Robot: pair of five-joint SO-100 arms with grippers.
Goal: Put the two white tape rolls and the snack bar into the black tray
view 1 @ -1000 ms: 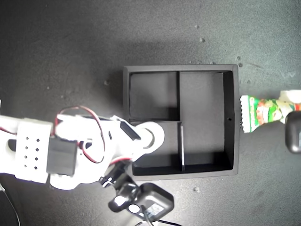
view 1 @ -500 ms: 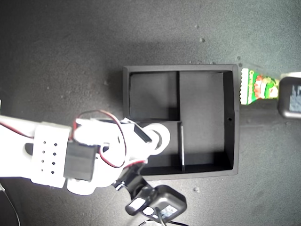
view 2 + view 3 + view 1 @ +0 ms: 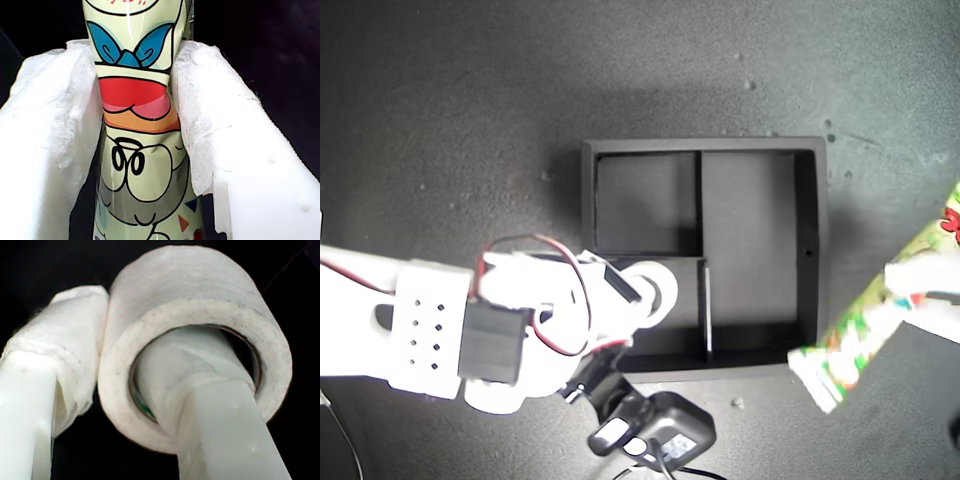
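Black tray [image 3: 808,250] sits mid-frame in ext. view, on dark speckled surface [image 3: 470,90]. Three compartments visible: two small ones toward ext. view's left, one long one toward ext. view's right. All three look bare apart from the roll noted below.

Second gripper [image 3: 112,390]: clenched on white tape roll [image 3: 195,310]. One finger [image 3: 210,410] passes through the roll's centre hole, other finger [image 3: 45,380] presses the roll's outer wall. Both fingers wrapped in white padding. In ext. view the same roll [image 3: 655,290] hangs at the tray's left rim, over the lower small compartment; cannot tell whether it touches the tray floor. White arm w/ red and black wires [image 3: 545,290] enters from ext. view's left; black wrist cam [image 3: 655,435] below it.

First gripper [image 3: 137,125]: clamped across the snack bar [image 3: 137,165], white padded fingers [image 3: 55,135] squeezing wrapper from both sides. Wrapper print: pale green ground, cartoon figure w/ blue bow, red and orange bands, round outlined eyes. No lettering legible in wrist view. In ext. view the bar [image 3: 865,335] lies tilted at ext. view's right edge, lower crimped end just outside the tray's lower right corner, upper end running off frame. Red marks on upper part, unreadable. Bar is outside the tray.

Only one roll in sight.
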